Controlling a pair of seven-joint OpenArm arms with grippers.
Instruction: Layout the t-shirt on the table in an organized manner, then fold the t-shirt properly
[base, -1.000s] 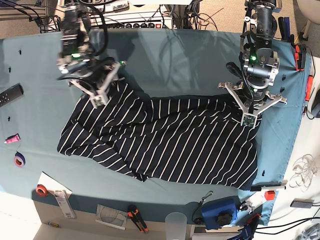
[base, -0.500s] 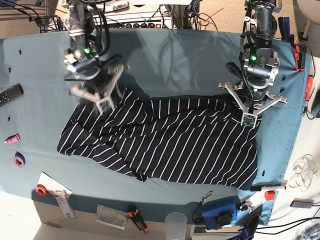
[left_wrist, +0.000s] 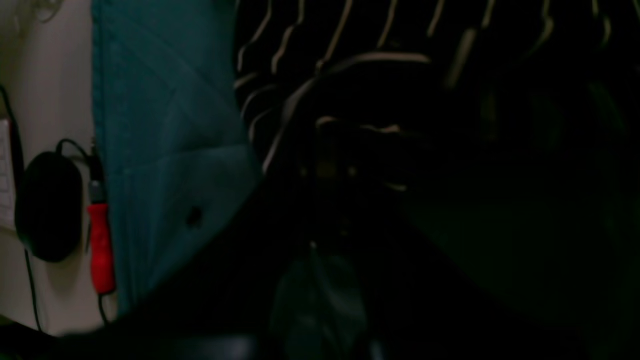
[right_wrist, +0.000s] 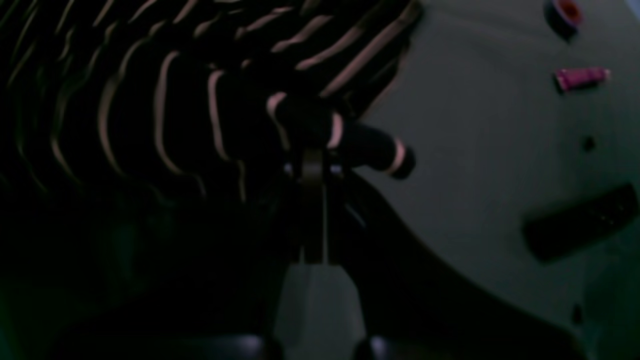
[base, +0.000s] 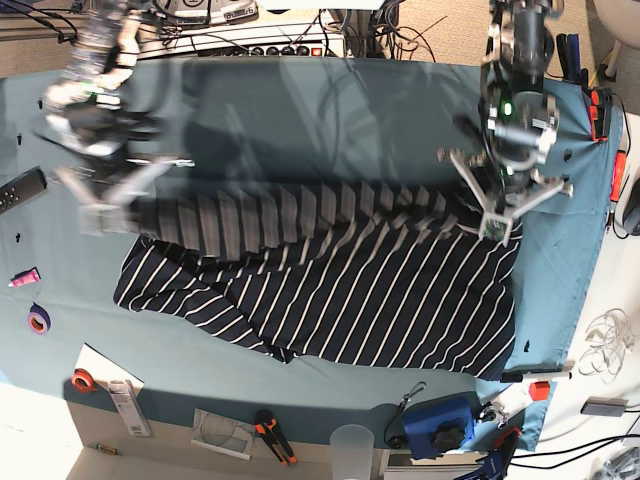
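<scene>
Stretching between both grips, the t-shirt (base: 330, 270) is held w/ its long axis running jaw to jaw. Right gripper (right_wrist: 314, 165) is pinched on one end, left gripper (base: 497, 228) pressed shut on the other; slack fabric hangs below both, toward the table (base: 330, 110).

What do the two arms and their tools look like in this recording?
Both arms are black and metallic grey, with black cables running along them. Each carries a small green light. The left tool has pale, splayed white finger pieces in a fan shape; the right tool is motion-blurred, looking similarly light-coloured.

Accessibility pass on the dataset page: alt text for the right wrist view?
Closed jaws of the right gripper pinch a bunched edge of the striped t-shirt above the table. A black remote and pink tube lie beyond.
</scene>
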